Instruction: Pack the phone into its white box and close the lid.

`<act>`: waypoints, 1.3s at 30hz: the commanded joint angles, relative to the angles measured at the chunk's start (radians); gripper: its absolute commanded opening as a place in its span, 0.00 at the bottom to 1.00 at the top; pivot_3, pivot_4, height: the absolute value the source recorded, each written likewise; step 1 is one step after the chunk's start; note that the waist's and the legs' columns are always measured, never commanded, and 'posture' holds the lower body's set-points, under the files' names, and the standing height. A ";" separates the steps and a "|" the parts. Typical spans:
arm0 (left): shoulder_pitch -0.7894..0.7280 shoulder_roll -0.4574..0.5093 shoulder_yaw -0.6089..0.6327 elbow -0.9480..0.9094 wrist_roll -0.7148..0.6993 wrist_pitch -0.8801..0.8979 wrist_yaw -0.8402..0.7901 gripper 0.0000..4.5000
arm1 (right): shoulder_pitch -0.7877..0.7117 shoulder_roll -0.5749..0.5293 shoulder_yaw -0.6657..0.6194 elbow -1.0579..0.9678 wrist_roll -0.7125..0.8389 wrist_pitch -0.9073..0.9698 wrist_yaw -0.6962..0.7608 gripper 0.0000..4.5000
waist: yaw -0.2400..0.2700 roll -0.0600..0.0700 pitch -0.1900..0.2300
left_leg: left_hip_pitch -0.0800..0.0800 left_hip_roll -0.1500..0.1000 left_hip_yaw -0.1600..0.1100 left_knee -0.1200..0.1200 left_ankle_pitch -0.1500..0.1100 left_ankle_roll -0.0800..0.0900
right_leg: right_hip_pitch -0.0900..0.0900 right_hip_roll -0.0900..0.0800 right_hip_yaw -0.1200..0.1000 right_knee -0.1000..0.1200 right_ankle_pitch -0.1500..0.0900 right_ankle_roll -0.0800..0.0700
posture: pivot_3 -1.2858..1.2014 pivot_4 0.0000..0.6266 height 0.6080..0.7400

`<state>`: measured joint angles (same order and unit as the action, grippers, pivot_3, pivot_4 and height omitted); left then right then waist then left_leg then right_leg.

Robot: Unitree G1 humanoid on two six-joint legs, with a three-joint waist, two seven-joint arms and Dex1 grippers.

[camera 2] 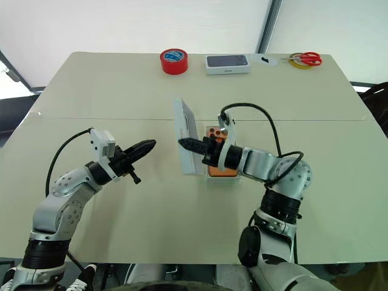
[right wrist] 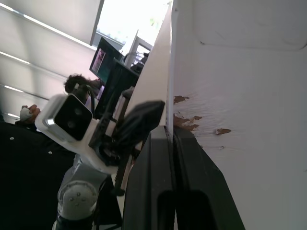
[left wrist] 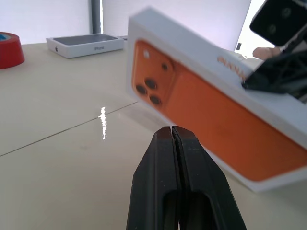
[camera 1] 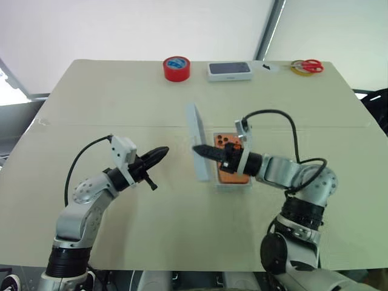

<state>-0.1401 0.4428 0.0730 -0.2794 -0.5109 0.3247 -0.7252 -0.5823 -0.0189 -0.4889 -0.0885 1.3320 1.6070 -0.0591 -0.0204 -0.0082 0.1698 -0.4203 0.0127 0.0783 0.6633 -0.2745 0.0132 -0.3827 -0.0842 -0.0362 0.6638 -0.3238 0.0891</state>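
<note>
The orange phone point(camera 1: 233, 177) lies camera side up in the white box point(camera 1: 233, 187) at the table's middle. The lid point(camera 1: 195, 130) stands tilted on edge just left of the box, and my right gripper point(camera 1: 197, 148) reaches over the phone, shut on the lid's rim. The right wrist view shows the lid's pale inside point(right wrist: 249, 96) with small brown scuffs. The left wrist view shows the lid's outer face point(left wrist: 216, 110) printed with an orange phone. My left gripper point(camera 1: 162, 151) is shut and empty, pointing at the lid a short gap to its left.
Along the far edge stand a red tape roll point(camera 1: 176, 68), a sealed box with a dark top point(camera 1: 229, 71) and red-handled scissors point(camera 1: 309, 65) beside a yellow ring. A seam point(camera 1: 91, 125) runs across the tabletop.
</note>
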 commanded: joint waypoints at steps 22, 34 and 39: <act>-0.137 -0.199 -0.195 0.156 0.127 -0.067 0.032 0.00 | 0.026 -0.290 0.290 0.165 0.457 -0.415 -0.347 0.21 | 0.010 -0.003 -0.003 | -0.006 0.002 0.000 0.004 -0.001 0.003 | -0.004 0.002 0.001 0.001 0.000 0.000 | 0.52 0.24 0.92; -0.161 -0.271 -0.243 0.214 0.153 -0.063 0.026 0.00 | 0.076 -0.667 0.274 0.171 -0.077 -0.560 0.189 0.42 | 0.009 -0.003 -0.003 | -0.006 0.003 0.001 0.003 -0.002 0.004 | -0.006 0.004 0.002 0.000 0.000 0.000 | 0.52 0.24 0.92; -0.142 -0.224 -0.214 0.192 0.143 -0.054 0.011 0.00 | 0.084 -0.681 0.378 0.102 -0.384 -0.759 0.332 0.37 | 0.007 -0.003 -0.003 | -0.006 0.003 0.001 0.003 -0.001 0.003 | -0.006 0.004 0.002 0.000 0.000 0.000 | 0.52 0.24 0.92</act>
<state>-0.2823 0.2109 -0.1690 -0.0427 -0.3577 0.2735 -0.7045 -0.4912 -0.6809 -0.1471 0.0795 1.0511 0.9297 0.2173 -0.0133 -0.0108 0.1671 -0.4262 0.0162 0.0797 0.6666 -0.2757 0.0166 -0.3890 -0.0798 -0.0338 0.6643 -0.3236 0.0894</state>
